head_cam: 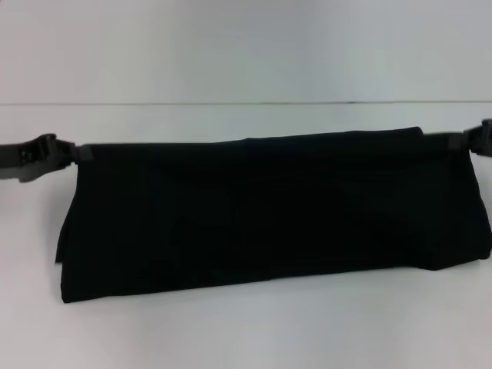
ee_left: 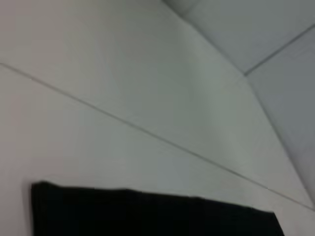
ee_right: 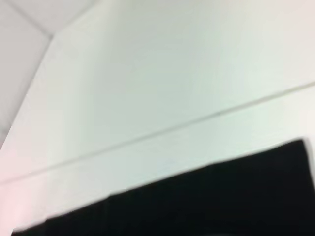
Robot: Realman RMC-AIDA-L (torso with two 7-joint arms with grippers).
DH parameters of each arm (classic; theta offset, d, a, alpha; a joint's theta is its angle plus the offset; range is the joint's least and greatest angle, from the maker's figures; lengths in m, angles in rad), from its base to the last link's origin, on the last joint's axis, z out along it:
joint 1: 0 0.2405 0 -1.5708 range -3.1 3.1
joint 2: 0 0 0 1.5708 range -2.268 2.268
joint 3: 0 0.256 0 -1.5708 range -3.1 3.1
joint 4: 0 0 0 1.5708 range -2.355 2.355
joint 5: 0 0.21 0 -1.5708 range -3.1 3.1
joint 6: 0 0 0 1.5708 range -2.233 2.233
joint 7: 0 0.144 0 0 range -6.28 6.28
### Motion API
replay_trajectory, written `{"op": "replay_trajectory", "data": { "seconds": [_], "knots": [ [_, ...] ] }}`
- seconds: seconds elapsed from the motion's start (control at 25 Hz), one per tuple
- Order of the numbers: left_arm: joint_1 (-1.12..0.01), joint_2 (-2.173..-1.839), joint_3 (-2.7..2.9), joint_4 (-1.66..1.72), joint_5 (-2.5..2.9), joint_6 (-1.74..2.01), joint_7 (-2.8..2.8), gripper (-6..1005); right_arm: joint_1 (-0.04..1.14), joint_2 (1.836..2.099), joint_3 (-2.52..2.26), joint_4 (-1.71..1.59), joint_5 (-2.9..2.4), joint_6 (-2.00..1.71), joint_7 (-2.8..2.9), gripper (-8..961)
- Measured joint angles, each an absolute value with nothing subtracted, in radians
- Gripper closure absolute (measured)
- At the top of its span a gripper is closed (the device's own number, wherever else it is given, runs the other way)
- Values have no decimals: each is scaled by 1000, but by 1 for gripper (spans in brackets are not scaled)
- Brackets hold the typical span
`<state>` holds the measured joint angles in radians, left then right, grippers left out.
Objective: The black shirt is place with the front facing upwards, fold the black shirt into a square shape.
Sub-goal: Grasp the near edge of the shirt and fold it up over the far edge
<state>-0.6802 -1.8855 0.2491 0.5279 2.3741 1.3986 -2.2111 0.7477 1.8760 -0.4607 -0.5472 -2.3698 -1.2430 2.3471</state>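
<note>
- The black shirt (head_cam: 269, 215) hangs as a wide, dark band stretched between the two grippers, its long axis running straight from one to the other, the lower edge resting on or just above the white surface (head_cam: 246, 330); I cannot tell which.
- The left gripper (head_cam: 83, 152) has its jaws clamped on the shirt's upper corner at its end; the right gripper (head_cam: 455, 141) is clamped on the opposite upper corner. The cloth lies between them and drops below both.
- Each arm is at its own corner, so neither is nearer; whatever fold comes next, I judge, depends on both moving together across that long axis.
- The band looks already doubled over, so the task seems partway along.
- No lettering or neck label shows. The shirt's right end and most of the right arm are cut off in the head view.
- Both wrist views show only a strip of black cloth against the pale surface, no jaws.
</note>
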Motion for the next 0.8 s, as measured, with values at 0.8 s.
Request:
{"op": "replay_trajectory", "data": {
  "seconds": [0.8],
  "knots": [
    [-763, -1991, 264, 525, 2361, 1077, -2114, 906, 835, 2005, -471, -516, -2261, -865, 2224, 876]
  ]
}}
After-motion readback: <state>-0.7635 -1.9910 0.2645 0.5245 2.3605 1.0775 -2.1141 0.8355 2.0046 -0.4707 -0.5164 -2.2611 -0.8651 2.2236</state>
